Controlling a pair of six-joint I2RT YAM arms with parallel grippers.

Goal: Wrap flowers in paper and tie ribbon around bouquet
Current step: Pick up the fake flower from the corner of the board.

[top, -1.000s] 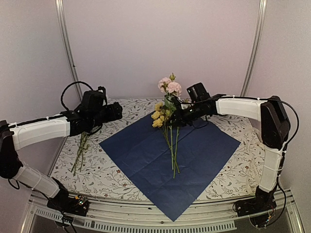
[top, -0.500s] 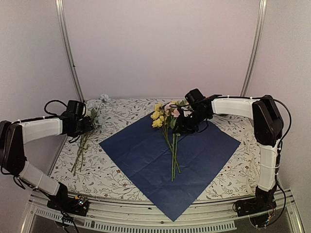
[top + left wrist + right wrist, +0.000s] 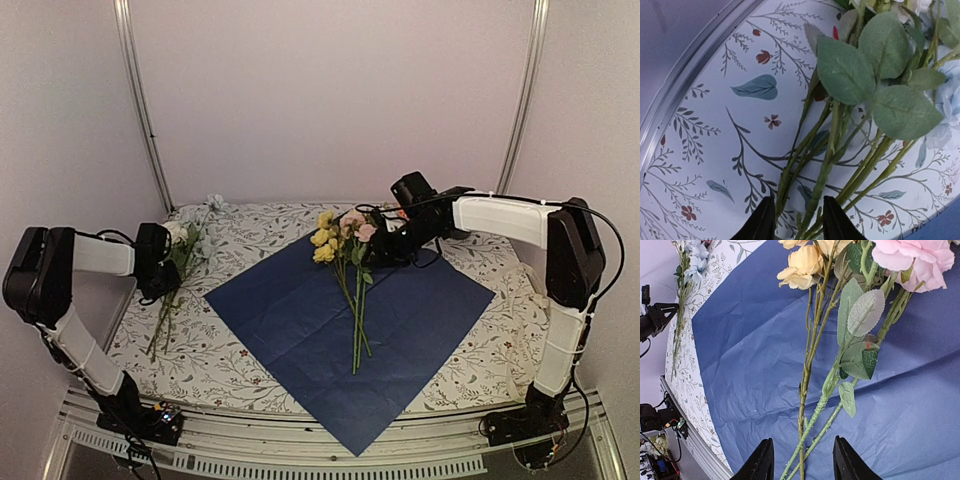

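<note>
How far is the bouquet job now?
Done: the paper lies spread, navy face up, with yellow and pink flowers on it; the right tool stands open over their stems. In hand: the left tool straddles the stems of the white and blue flowers on the tablecloth. Left: moving those, wrapping, tying; the pale ribbon lies at the right, beside the paper.

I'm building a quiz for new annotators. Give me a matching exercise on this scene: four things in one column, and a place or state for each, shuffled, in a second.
1. paper
2. yellow blooms
3. pale blue blooms
4. right gripper

A. open
B. at the left, on the tablecloth
C. navy face up, mid-table
D. on the paper, beside pink blooms

Pairs: 1-C, 2-D, 3-B, 4-A
</note>
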